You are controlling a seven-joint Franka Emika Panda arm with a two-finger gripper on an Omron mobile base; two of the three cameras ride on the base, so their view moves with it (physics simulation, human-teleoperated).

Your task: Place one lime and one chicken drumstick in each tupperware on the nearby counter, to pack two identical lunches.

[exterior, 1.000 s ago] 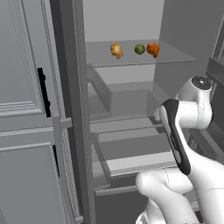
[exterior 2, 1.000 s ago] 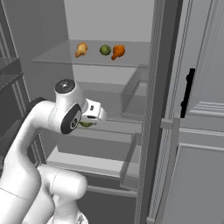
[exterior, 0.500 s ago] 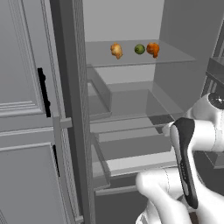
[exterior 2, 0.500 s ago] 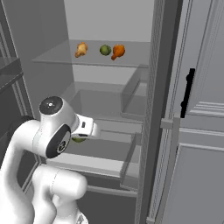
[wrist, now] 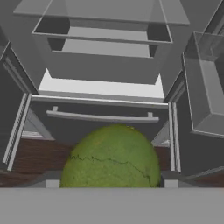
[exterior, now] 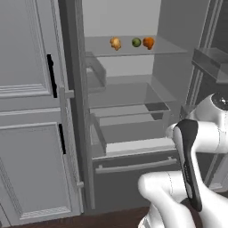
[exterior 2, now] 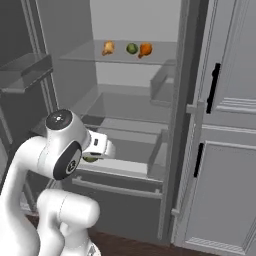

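1. The gripper (wrist: 109, 186) is clamped on a lime (wrist: 111, 157): in the hand view the green fruit sits between the finger tips at the bottom and hides most of them. In the right base view a sliver of the lime (exterior 2: 90, 159) shows just under the white hand, low in front of the open fridge.
2. Past the held lime, the hand view looks into the fridge: a pulled-out drawer (wrist: 103, 89) with a pale front lip, and below it a lower drawer front with a bar handle (wrist: 101, 116). A door bin (wrist: 205, 83) is at the right.
3. On the upper glass shelf (exterior: 133, 50), far back, lie three items in a row: a chicken drumstick (exterior: 115, 43) on the left, a second lime (exterior: 136, 42) in the middle, and another drumstick (exterior: 148, 42), more orange, on the right. The middle lime and the right drumstick lie just beside each other; the left drumstick is a little apart.
4. The arm (exterior: 189, 164) bends low in front of the fridge's lower drawers.
5. A grey panelled cabinet door (exterior: 26, 111) with black handles stands left of the fridge in the left base view.
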